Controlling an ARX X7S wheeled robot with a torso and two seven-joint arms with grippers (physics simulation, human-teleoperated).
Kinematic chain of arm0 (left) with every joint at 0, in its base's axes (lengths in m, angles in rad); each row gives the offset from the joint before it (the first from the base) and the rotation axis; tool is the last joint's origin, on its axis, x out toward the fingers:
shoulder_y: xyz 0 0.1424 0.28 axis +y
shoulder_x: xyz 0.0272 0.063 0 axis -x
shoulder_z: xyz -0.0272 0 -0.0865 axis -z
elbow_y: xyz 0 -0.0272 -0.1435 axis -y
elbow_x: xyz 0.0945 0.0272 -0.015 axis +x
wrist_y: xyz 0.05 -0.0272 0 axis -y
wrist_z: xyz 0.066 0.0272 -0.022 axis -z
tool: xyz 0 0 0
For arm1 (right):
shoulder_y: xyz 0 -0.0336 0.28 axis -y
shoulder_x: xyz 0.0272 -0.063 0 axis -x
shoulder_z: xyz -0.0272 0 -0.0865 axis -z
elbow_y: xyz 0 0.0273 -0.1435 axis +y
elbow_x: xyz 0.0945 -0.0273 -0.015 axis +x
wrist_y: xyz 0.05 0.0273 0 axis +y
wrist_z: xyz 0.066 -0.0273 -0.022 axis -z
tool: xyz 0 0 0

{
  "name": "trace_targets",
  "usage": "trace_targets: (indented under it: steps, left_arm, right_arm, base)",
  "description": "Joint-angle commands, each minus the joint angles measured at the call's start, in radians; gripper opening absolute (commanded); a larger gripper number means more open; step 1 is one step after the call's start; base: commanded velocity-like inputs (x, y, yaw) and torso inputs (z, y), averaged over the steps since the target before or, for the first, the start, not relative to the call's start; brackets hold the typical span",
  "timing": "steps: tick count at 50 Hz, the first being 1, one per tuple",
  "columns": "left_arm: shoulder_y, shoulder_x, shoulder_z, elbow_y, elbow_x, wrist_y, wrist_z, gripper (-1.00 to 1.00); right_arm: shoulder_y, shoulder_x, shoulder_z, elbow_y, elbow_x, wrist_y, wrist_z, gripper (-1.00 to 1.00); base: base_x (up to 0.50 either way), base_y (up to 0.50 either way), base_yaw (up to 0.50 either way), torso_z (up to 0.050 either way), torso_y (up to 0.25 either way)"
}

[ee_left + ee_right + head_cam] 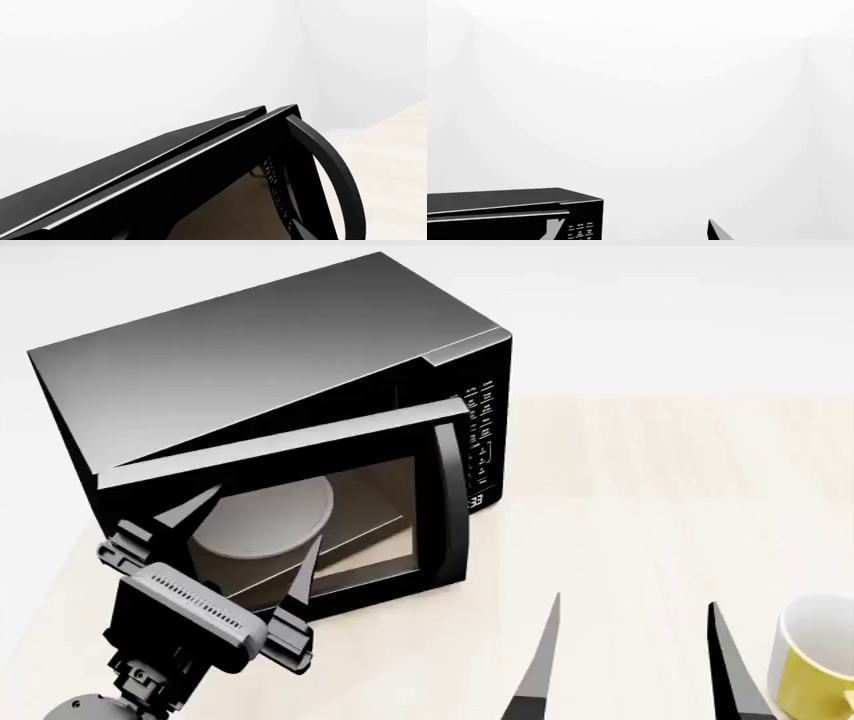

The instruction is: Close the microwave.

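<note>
Head view: the microwave point(267, 370) fills the upper left of the frame, sitting on a pale wooden table point(667, 500). Its door point(327, 510) is not closed; it stands slightly ajar, with the free edge and its curved handle point(458, 500) swung a little out from the body. The hinge side is toward the left of the frame. Through the door's window a white round plate point(267, 520) is visible inside. The keypad panel point(483, 445) with white lettering lies to the right of the door, with a small lit display near its lower end.

The left gripper point(247, 545) sits in the lower left of the frame, directly in front of the door glass. Its two pointed fingers are spread apart and hold nothing. Whether the tips touch the glass cannot be told.

The right gripper point(631, 650) shows at the lower right of the frame, over the bare table and well apart from the microwave. Its two fingers are spread wide with nothing between them. A mug point(814, 665), yellow outside and white inside, stands at the lower right edge, just beside the right-hand finger.

Left wrist view: the top edge of the microwave point(153, 160) and the slightly open door with its curved handle point(337, 170) appear close up against a white wall.

Right wrist view: the top of the microwave point(507, 207) shows at the lower left, mostly white background elsewhere.
</note>
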Motion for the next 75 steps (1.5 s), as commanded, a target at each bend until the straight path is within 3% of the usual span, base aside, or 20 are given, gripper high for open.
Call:
trace_targets:
  steps: [1,39,75]
  left_arm:
    - [-0.021,0.008,-0.054,-0.079,-0.011,0.024,-0.033,1.00]
    - [-0.143,0.058,-0.062,-0.402,-0.005,0.200,-0.115,1.00]
    - [-0.139,0.043,-0.124,-0.411,0.025,0.193,-0.308,1.00]
  right_arm:
    - [0.001,-0.005,0.010,0.004,-0.005,-0.003,-0.008,1.00]
    - [0.004,0.004,0.005,0.010,0.001,-0.006,0.002,1.00]
    - [0.002,0.011,-0.011,0.019,0.009,-0.010,0.003,1.00]
  base:
    - [0.00,0.00,0.00,0.000,0.000]
    - [0.00,0.00,0.00,0.000,0.000]
    - [0.00,0.00,0.00,0.000,0.000]
